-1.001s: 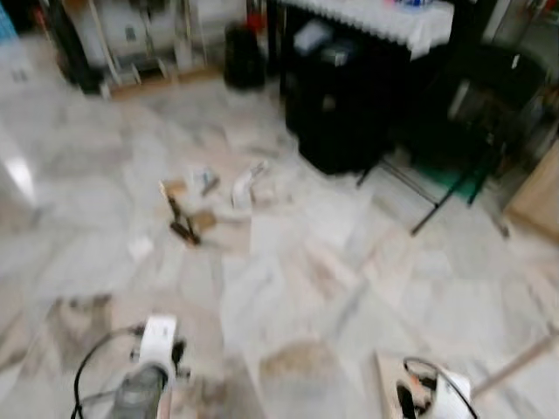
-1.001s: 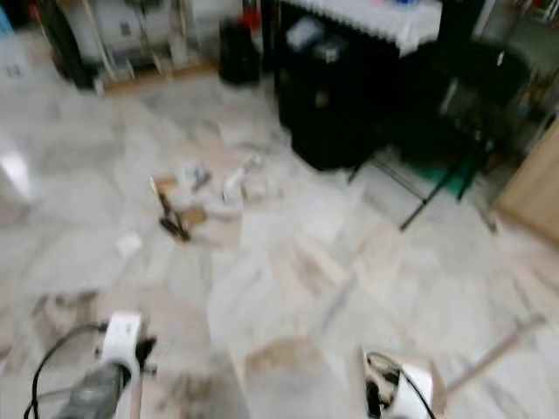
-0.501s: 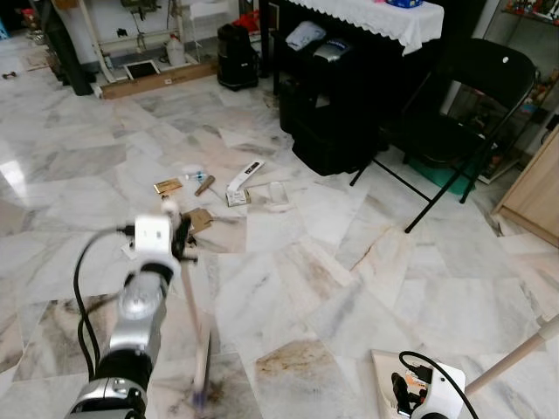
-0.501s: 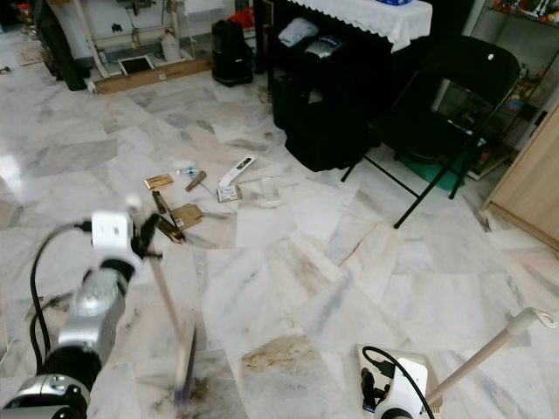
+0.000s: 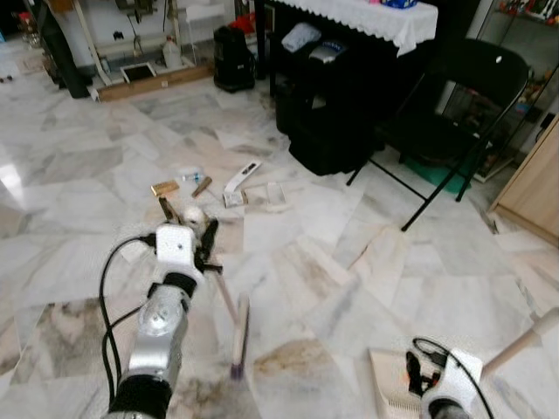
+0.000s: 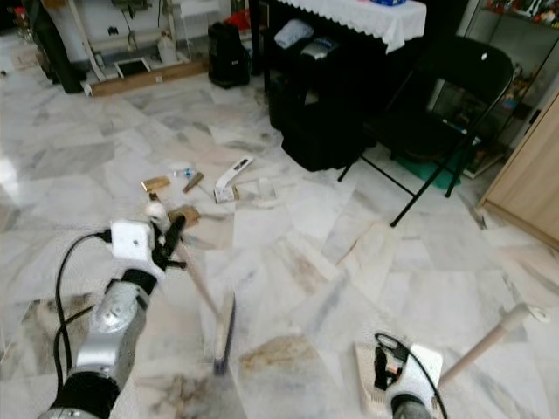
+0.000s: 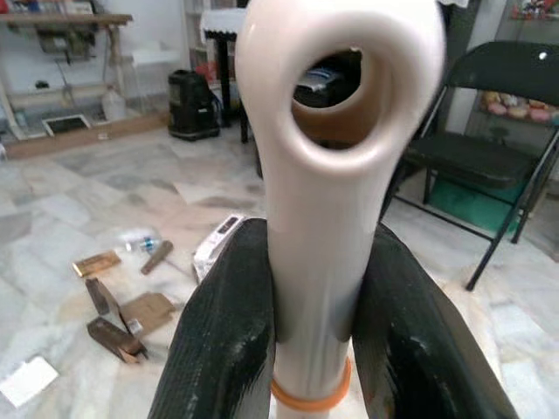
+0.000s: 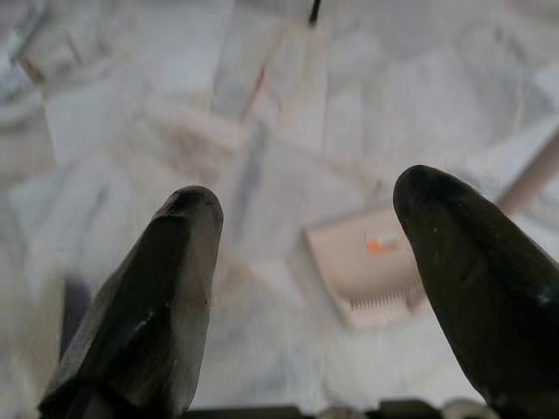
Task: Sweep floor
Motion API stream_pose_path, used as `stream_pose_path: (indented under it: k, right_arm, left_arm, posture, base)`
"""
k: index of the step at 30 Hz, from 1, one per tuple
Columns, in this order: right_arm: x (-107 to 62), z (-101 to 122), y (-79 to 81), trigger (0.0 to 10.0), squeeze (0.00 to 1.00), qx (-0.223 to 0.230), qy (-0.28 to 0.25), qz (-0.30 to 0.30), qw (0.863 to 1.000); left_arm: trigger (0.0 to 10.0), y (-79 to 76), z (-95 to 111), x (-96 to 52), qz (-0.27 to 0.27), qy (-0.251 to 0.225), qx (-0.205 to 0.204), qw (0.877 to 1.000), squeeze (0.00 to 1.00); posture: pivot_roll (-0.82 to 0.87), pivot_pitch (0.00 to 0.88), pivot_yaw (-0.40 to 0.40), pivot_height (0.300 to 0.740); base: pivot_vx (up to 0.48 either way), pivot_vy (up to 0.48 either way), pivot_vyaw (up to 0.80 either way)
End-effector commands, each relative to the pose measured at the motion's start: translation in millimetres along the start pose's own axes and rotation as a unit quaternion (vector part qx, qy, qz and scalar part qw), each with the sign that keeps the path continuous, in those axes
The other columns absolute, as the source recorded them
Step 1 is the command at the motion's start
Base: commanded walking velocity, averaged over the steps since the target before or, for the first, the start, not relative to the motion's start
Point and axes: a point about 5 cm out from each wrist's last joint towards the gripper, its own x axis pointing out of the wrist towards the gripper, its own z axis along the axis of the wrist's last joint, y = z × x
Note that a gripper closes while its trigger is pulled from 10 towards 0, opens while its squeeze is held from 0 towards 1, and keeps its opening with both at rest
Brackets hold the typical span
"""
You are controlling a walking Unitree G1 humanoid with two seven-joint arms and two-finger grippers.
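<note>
My left gripper is shut on the cream handle of a broom, just under the handle's hanging loop. The broom slants down to its head, which is low over the marble floor. Beyond it lies the litter: a white box, a gold packet, brown scraps and a small bottle. My right gripper is open above a cream dustpan. The dustpan lies at the bottom right, and its long handle points off to the right.
A black cabinet under a white cloth stands at the back. A black folding chair stands to its right, with its legs spread over the floor. A wooden cupboard is at the right edge, and a black bin is far back.
The left arm has swung the broom to the right and forward, and its head now sits nearer the middle of the floor. The right arm and dustpan have barely shifted.
</note>
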Motion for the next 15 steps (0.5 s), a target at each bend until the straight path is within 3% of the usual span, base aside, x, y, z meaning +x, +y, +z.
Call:
stream_pose_path:
  k: [1,6,15]
  right_arm:
    - [1.5,14,-4.2,10.0,0.0,-0.003,-0.047,-0.013,0.999]
    - [1.2,52,5.6,10.0,0.0,-0.018,-0.158,0.0,0.987]
    - [-8.9,84,10.1,10.0,0.0,-0.039,-0.238,0.006,0.97]
  left_arm:
    - [10.0,-2.5,16,1.4,-0.007,-0.037,0.01,0.999,0.0]
    - [10.0,-9.6,25,0.2,-0.024,-0.05,0.011,0.998,0.0]
    - [10.0,-10.9,25,3.8,-0.028,-0.044,0.011,0.999,0.0]
  posture:
    - [0.07,0.015,-0.027,0.74]
    - [0.06,0.016,-0.02,0.74]
    - [0.03,0.006,-0.011,0.74]
  base:
    - [0.0,0.0,0.0]
    - [0.0,0.0,0.0]
    - [0.0,0.0,0.0]
